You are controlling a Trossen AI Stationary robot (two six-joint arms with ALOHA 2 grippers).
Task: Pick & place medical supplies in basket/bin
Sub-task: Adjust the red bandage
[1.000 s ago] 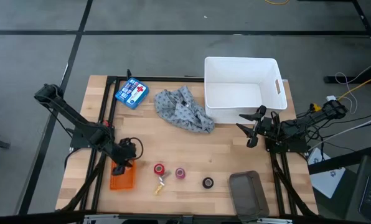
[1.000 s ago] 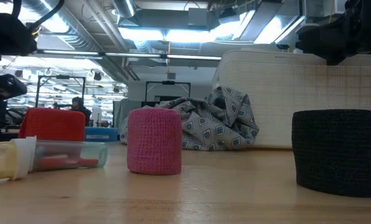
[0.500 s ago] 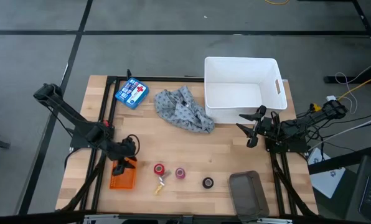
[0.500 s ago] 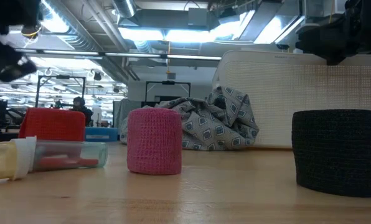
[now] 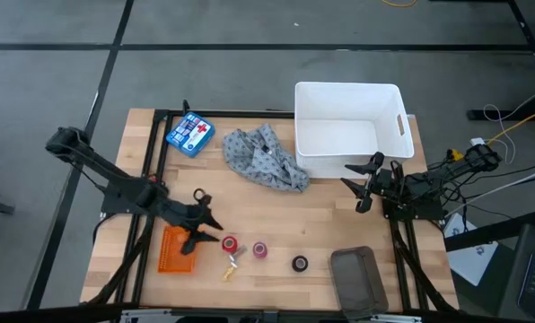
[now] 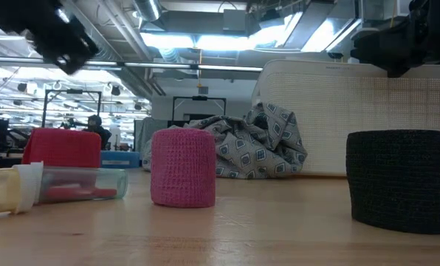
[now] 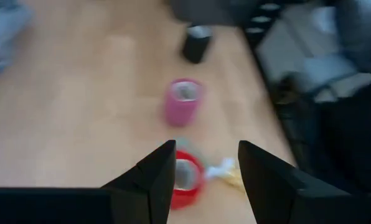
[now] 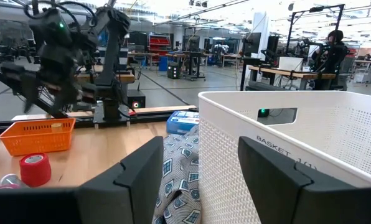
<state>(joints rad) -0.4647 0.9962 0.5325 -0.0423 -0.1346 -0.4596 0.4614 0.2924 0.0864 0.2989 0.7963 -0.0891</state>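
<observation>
bin [image 5: 347, 130]: big white tub at the table's far right corner
cloth [image 5: 265, 158]: grey patterned, crumpled just left of the bin
basket [image 5: 177, 250]: little orange tray, near left
left gripper [image 5: 211, 231]: fingers apart, hovering between basket and red roll [image 5: 230, 244]
right gripper [image 5: 361, 185]: fingers spread, parked beside the bin
other rolls: pink roll [image 5: 260, 249], black roll [image 5: 300, 263], lined up right of red
</observation>
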